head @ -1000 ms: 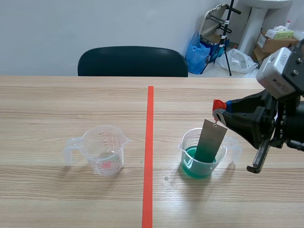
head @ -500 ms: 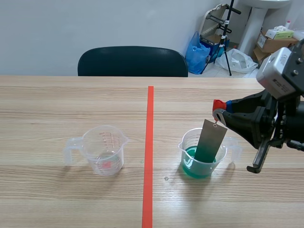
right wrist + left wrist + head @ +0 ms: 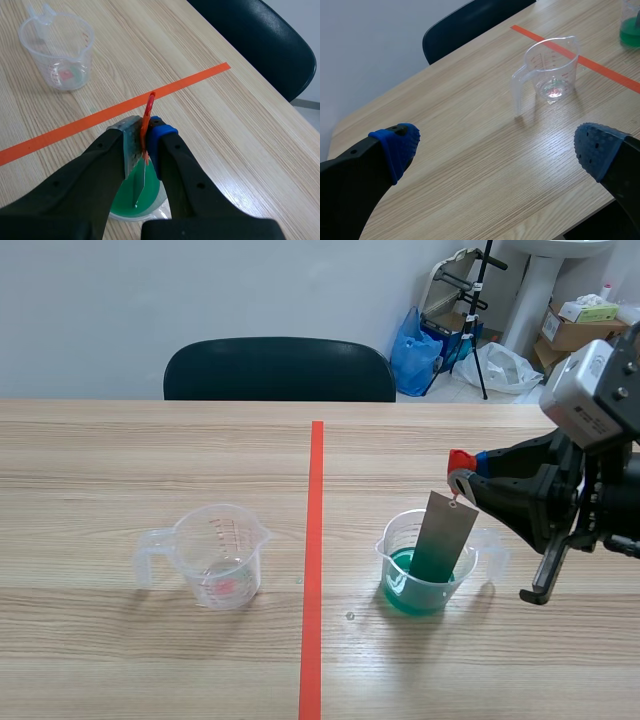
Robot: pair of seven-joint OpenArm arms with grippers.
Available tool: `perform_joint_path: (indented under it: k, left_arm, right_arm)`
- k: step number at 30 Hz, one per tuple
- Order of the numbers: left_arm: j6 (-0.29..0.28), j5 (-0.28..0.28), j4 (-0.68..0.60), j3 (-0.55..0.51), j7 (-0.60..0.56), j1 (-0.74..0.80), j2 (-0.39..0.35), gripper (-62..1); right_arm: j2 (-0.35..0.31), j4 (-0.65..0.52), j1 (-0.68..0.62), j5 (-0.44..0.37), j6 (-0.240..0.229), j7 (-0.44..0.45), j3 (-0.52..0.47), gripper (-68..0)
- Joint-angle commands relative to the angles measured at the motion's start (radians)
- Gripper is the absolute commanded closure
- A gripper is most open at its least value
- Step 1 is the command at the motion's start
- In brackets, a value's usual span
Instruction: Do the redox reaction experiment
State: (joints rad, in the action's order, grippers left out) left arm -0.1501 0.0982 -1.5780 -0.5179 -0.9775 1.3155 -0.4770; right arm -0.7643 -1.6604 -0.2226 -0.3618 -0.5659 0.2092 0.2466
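Note:
A clear beaker (image 3: pixel 400 540) holding green liquid (image 3: pixel 405 590) stands just right of the orange tape line. A grey metal sheet (image 3: pixel 445 535) hangs tilted with its lower end in the liquid. The sheet hangs from a thin red clip (image 3: pixel 460 460), and my right gripper (image 3: pixel 466 483) is shut on that clip above the beaker. In the right wrist view the red clip (image 3: pixel 146 117) is pinched between the fingers, with the metal sheet (image 3: pixel 131 147) and green liquid (image 3: pixel 135 200) below. An empty clear beaker (image 3: pixel 218 555) stands left of the line. My left gripper (image 3: pixel 502 147) hovers open, well short of the empty beaker (image 3: pixel 550 70).
A black chair (image 3: pixel 280 368) stands behind the table's far edge. Bags and boxes (image 3: pixel 560 325) lie on the floor at the back right. The orange tape line (image 3: pixel 314 560) runs down the middle of the wooden table (image 3: pixel 150 450).

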Motion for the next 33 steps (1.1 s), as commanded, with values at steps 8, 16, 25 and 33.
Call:
perform_joint_path:
  k: [8, 16, 25, 33]
  left_arm:
    - [-0.002, 0.010, -0.012, -0.010, -0.020, 0.001, -0.003, -62.3]
    - [-0.002, 0.010, -0.012, -0.010, -0.020, 0.001, -0.003, -62.3]
    - [-0.002, 0.010, -0.012, -0.010, -0.020, 0.001, -0.003, -62.3]
    - [-0.002, 0.013, -0.012, -0.010, -0.020, 0.001, -0.003, -62.3]
  right_arm:
    - [-0.009, -0.008, 0.010, -0.004, -0.001, 0.018, -0.003, -0.6]
    - [-0.009, -0.008, 0.010, -0.004, -0.001, 0.018, -0.003, -0.6]
    - [-0.014, -0.010, 0.010, -0.008, -0.004, 0.018, -0.005, -0.6]
    - [-0.029, -0.051, 0.008, -0.026, -0.005, -0.008, -0.013, -0.6]
